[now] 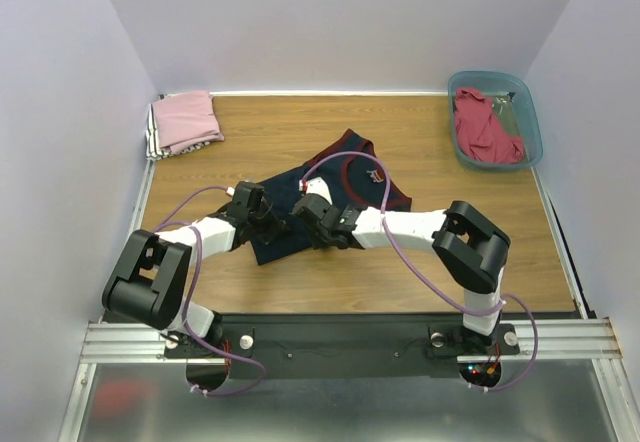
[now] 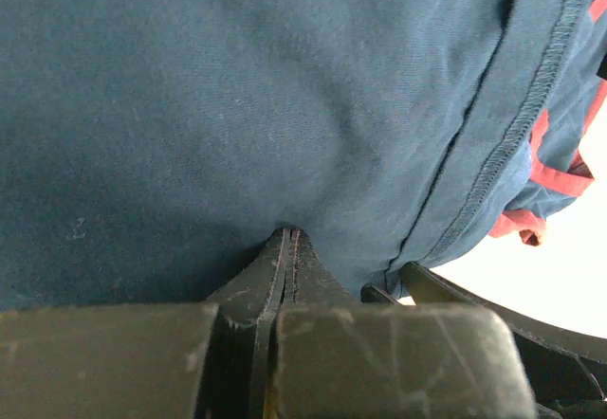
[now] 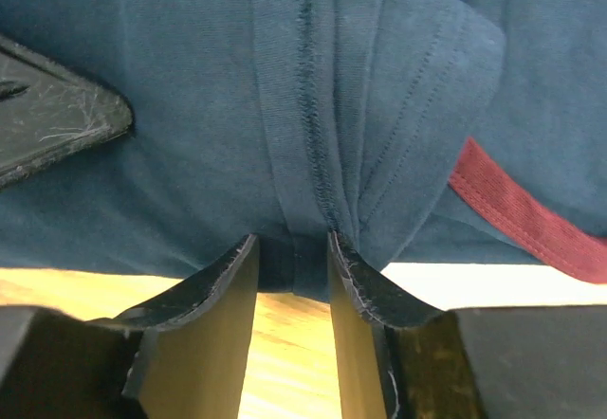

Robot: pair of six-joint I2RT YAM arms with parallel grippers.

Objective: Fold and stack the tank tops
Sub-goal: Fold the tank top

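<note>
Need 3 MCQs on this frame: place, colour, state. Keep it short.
1. The red top lies: A in the teal bin; B on the pink pile; C under the left arm.
2. The trim on the navy jersey is: A yellow; B maroon; C green.
3. The left gripper has its jaws: A wide open; B shut on the navy jersey; C round the bin's rim.
1 A, it sits bunched inside the bin; 2 B, a maroon band edges it; 3 B, cloth is pinched between closed tips.

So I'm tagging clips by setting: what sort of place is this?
Probably a robotics lab cell: a wooden table boxed in by plain white walls, two arms bolted to a metal rail, and a navy jersey laid out.
</note>
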